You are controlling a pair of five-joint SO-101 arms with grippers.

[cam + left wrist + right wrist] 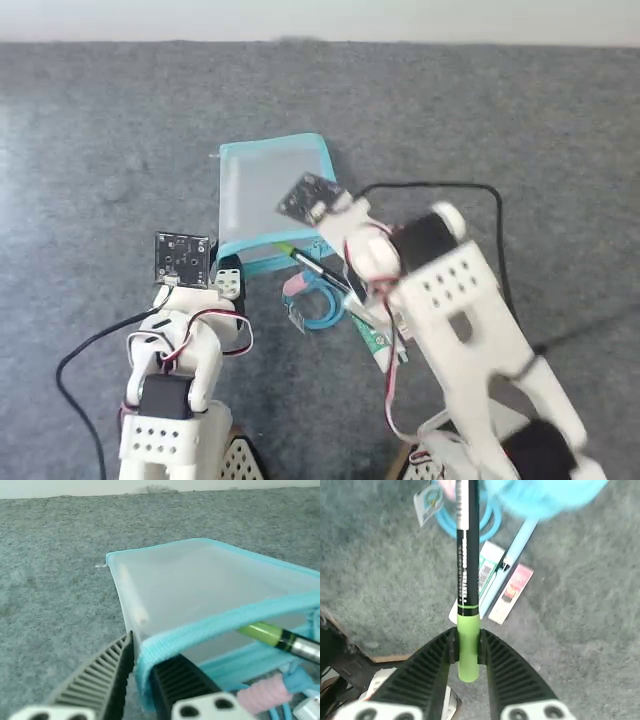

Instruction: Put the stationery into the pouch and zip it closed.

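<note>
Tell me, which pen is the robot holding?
The black marker with the green end, pinched in the right end effector. The light blue pen just lies on the carpet, and nothing holds it.

The pen (468,570) between my right jaws has a lime-green end, then a black barrel with white print. Beyond it lie a pink card (512,592), a white-and-green packet (490,560) and a pale blue second pen (517,545). My dark grey, ribbed left jaws flank the pouch (200,585), which is frosted white with turquoise edging. The worktop (100,130) is flecked grey.
</note>
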